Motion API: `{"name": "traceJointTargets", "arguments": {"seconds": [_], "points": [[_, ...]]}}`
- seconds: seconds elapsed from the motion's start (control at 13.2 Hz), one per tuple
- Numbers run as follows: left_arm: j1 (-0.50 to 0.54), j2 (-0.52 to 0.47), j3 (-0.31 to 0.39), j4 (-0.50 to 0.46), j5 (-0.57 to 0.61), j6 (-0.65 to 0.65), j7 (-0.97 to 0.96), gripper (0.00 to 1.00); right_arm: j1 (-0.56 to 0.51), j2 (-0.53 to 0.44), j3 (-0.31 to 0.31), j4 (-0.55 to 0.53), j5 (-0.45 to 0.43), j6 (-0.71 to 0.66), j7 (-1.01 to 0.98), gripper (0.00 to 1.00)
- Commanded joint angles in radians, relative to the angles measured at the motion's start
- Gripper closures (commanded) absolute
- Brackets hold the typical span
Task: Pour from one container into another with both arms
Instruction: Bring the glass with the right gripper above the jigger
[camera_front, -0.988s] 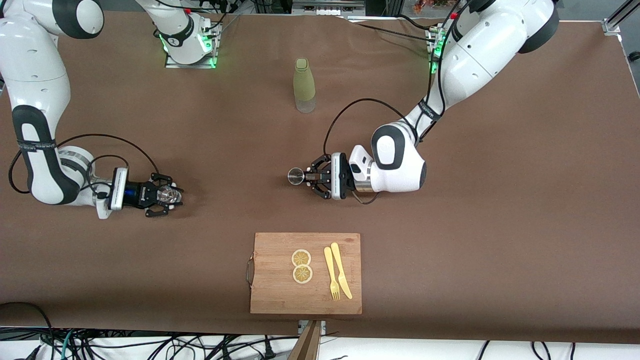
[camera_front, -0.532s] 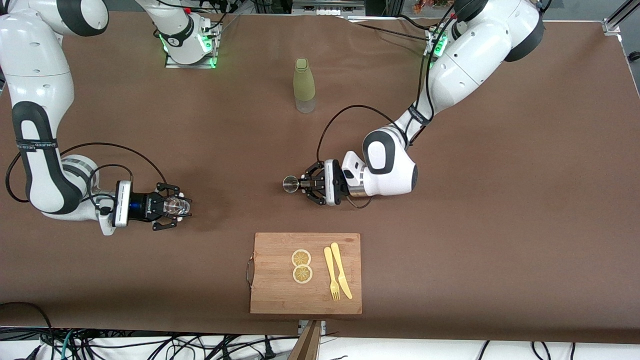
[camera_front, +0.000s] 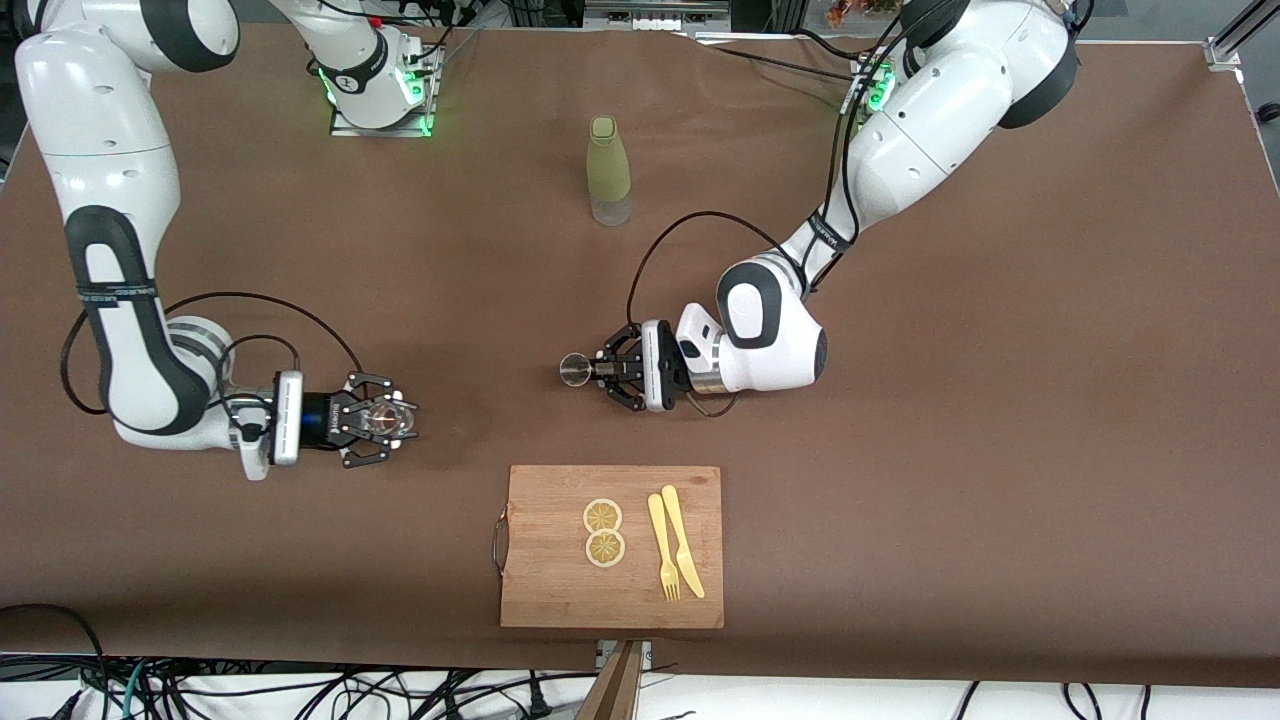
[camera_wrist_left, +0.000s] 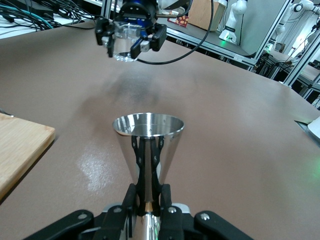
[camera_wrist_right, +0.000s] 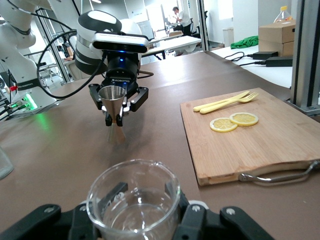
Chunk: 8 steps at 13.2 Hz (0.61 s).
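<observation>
Both arms held a container. The left gripper (camera_front: 592, 369) was clenched on the thin waist of a shiny metal jigger (camera_front: 574, 369), and the cup stood upright with its mouth up, above the bare brown table (camera_front: 1000, 450). The right gripper (camera_front: 392, 419) was clamped around a small clear glass cup (camera_front: 383, 418), also upright and off the table. Through the left wrist view, the jigger (camera_wrist_left: 147, 150) sat right in front of that gripper (camera_wrist_left: 147, 207), and the glass cup (camera_wrist_left: 127, 42) was well apart from it, straight ahead. Through the right wrist view, the glass cup (camera_wrist_right: 134, 207) looked almost empty.

I think the jigger is light, stiff and slippery, so the waist is a good place to pinch it. The glass cup could break, so a soft squeeze around its wall seems best.

Farther out from the grippers, a wooden cutting board (camera_front: 545, 580) lay near the front camera. On it were two lemon slices (camera_front: 604, 532), a yellow fork (camera_front: 661, 547) and a yellow knife (camera_front: 682, 540). A pale green bottle (camera_front: 608, 170) stood near the arms' bases.
</observation>
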Motion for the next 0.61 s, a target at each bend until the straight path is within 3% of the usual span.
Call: {"name": "traceJointTargets", "arguments": {"seconds": [0.0, 0.53], "points": [[-0.038, 0.034, 0.014, 0.066, -0.048, 0.012, 0.023, 1.00, 0.024, -0.004, 0.034, 0.005, -0.047, 0.059, 0.067, 0.58], [-0.043, 0.041, 0.014, 0.072, -0.061, 0.012, 0.019, 1.00, 0.061, -0.006, 0.129, 0.009, -0.147, 0.167, 0.195, 0.58]]}}
